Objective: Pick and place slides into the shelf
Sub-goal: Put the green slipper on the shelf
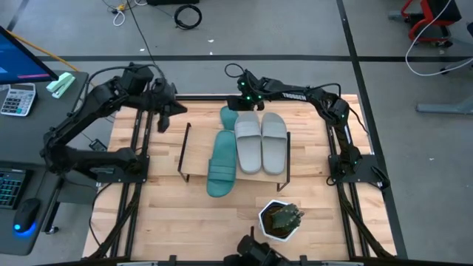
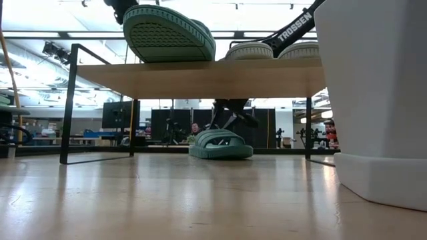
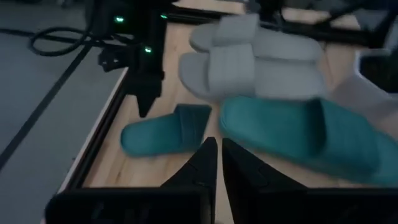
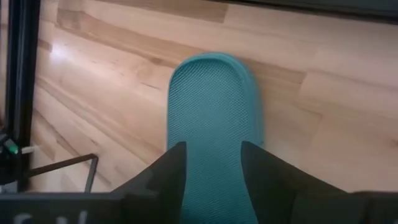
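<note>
On the table (image 1: 148, 214) the shelf (image 1: 196, 151) already carries two grey slides (image 1: 261, 140) and one teal slide (image 1: 222, 164), while the last teal slide (image 1: 228, 116) lies behind it between the right claw's (image 1: 238, 106) parted, empty fingers, the left claw (image 1: 164, 122) idling nearly closed.

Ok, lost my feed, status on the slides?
Right gripper open over teal slide on table. Left gripper shut, idle. Three slides on shelf. Nothing blocking.

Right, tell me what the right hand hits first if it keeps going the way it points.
The right hand is open, with the teal sandal on the tabletop between its fingers. Straight on, it would probably meet that sandal first, though depth is hard to judge.
</note>
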Tool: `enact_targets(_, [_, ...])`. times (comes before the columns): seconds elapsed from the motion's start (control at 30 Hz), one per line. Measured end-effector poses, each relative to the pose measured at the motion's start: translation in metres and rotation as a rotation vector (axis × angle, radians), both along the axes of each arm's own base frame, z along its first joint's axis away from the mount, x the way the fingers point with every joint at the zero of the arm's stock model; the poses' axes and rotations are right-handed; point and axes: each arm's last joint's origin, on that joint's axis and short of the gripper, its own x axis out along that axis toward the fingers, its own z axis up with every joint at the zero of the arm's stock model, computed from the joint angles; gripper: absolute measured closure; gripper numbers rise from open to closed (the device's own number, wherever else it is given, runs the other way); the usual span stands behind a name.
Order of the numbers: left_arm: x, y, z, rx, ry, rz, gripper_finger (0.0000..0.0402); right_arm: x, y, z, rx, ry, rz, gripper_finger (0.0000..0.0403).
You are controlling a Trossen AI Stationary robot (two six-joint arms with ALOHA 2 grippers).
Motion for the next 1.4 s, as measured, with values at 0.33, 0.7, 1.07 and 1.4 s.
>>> enact_targets(0.33, [0.022, 0.033, -0.024, -0.106, 0.093, 0.033, 0.0368, -0.014, 0.011, 0.055, -0.1, -0.051, 0.017, 0.0243])
enact_targets(0.7, [0.05, 0.068, -0.048, -0.19, 0.057, -0.045, 0.037, -0.059, 0.04, 0.137, -0.255, -0.05, 0.037, 0.0243])
enact_targets(1.07, [0.096, 0.115, -0.07, -0.314, 0.086, -0.023, 0.0366, -0.078, 0.092, 0.193, -0.345, -0.163, 0.157, 0.0243])
enact_targets(1.4, [0.134, 0.159, -0.054, -0.274, 0.226, 0.084, 0.0365, -0.076, 0.141, 0.199, -0.348, -0.126, 0.33, 0.0243])
